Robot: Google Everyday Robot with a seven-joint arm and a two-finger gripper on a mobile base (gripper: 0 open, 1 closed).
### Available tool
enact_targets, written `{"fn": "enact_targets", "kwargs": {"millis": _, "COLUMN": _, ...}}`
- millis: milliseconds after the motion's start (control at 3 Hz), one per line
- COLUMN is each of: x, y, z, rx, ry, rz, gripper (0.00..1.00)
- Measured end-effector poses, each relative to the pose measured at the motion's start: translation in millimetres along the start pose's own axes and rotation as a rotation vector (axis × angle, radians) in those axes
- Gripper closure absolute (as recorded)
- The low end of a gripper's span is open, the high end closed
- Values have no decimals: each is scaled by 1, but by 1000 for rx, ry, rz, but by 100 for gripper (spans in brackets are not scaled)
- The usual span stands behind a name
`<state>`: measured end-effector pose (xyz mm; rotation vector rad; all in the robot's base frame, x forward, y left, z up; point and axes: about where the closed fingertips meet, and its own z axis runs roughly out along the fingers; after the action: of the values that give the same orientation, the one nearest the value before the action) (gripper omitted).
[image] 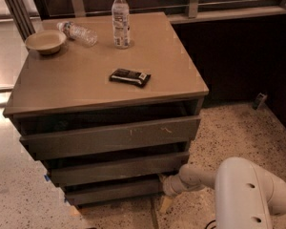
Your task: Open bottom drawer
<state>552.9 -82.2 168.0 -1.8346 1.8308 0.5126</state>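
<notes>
The cabinet (109,92) has three flat drawer fronts. The bottom drawer (112,191) is the lowest and slimmest, dark grey-brown, set back under the middle drawer (117,168) and the scratched top drawer (112,137). My gripper (163,181) is at the right end of the bottom drawer, at its top edge, on the end of the white arm (248,194) that comes in from the lower right. Its tips are open around the drawer's corner.
On the cabinet top lie a dark wrapped snack bar (129,77), an upright water bottle (120,19), a bottle on its side (78,32) and a tan bowl (45,41). Speckled floor (229,132) lies to the right; a dark wall stands behind.
</notes>
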Motion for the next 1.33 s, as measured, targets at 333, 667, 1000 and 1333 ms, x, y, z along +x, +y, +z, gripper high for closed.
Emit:
{"fn": "enact_targets", "kwargs": {"millis": 333, "x": -3, "y": 9, "z": -4, "rx": -37, "ry": 12, "rz": 21, "gripper": 0}}
{"fn": "enact_targets", "kwargs": {"millis": 667, "x": -4, "y": 19, "z": -9, "rx": -72, "ry": 26, "rz": 47, "gripper": 0}}
{"fn": "enact_targets", "kwargs": {"millis": 1000, "x": -2, "y": 31, "z": -14, "rx": -109, "ry": 33, "rz": 75, "gripper": 0}}
{"fn": "enact_targets", "kwargs": {"millis": 1333, "x": 6, "y": 51, "z": -21, "rx": -161, "ry": 37, "rz": 120, "gripper": 0}}
